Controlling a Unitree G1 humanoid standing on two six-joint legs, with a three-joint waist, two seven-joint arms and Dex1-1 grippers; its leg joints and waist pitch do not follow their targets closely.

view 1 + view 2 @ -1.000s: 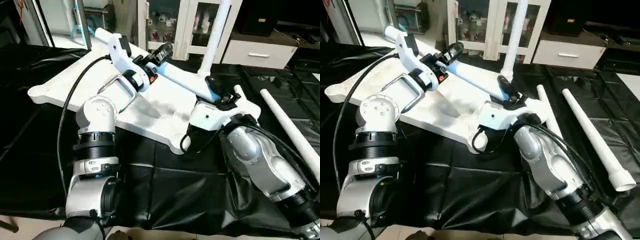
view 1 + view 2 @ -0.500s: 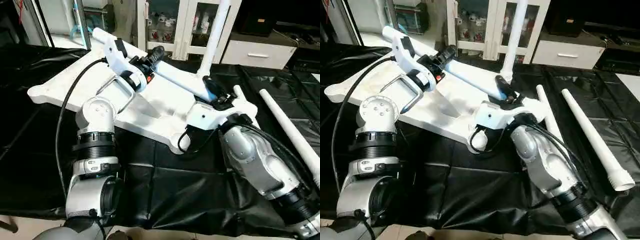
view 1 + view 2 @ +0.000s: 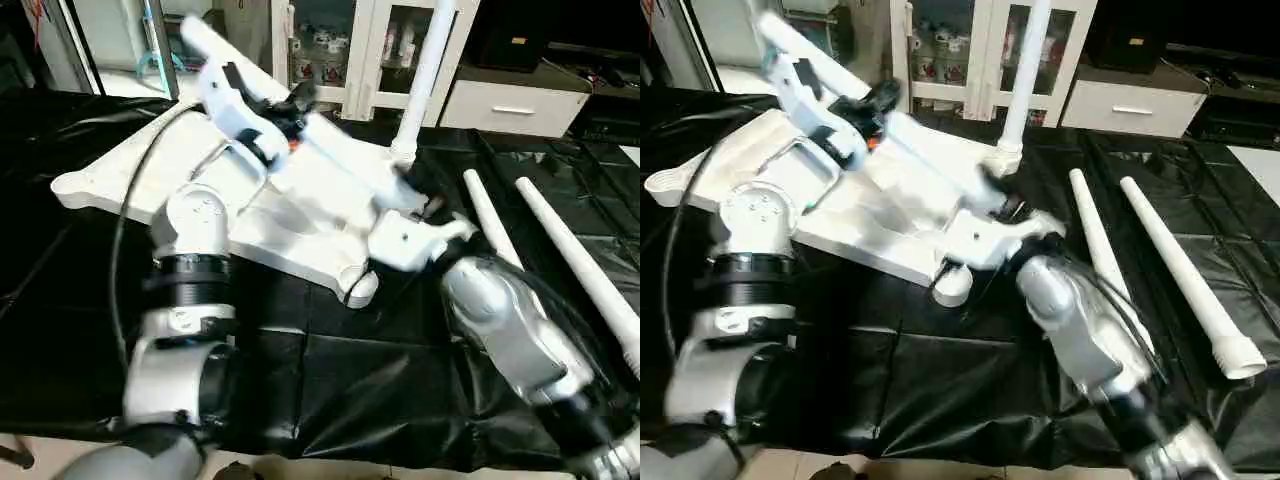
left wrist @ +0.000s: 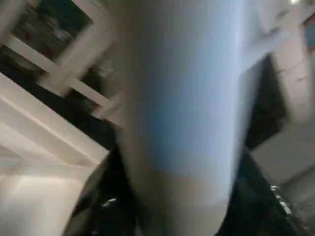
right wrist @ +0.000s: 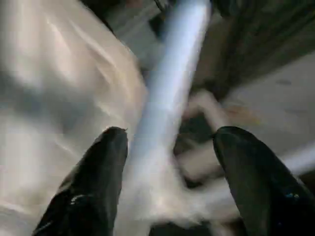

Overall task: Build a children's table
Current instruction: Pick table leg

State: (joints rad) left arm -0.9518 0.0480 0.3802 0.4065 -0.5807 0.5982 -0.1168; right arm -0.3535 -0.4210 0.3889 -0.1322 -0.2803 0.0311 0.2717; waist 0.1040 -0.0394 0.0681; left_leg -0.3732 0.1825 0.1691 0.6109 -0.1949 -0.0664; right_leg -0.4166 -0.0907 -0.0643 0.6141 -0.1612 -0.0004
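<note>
A black plastic sheet point(image 3: 970, 380), creased and glossy, covers the work surface; the white table top point(image 3: 855, 215) lies on it underside up, one round corner socket point(image 3: 951, 288) at its near edge; two loose white tapered legs point(image 3: 1180, 275) lie side by side on the sheet to the right, well apart from the top.

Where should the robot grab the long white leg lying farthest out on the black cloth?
Probably around the middle of the outermost loose leg, coming straight down from above. It lies flat on the black cloth, apart from the other loose leg beside it, so fingers fit on either side. The tube tapers, so mid-length should balance better than the wide threaded end.
</note>
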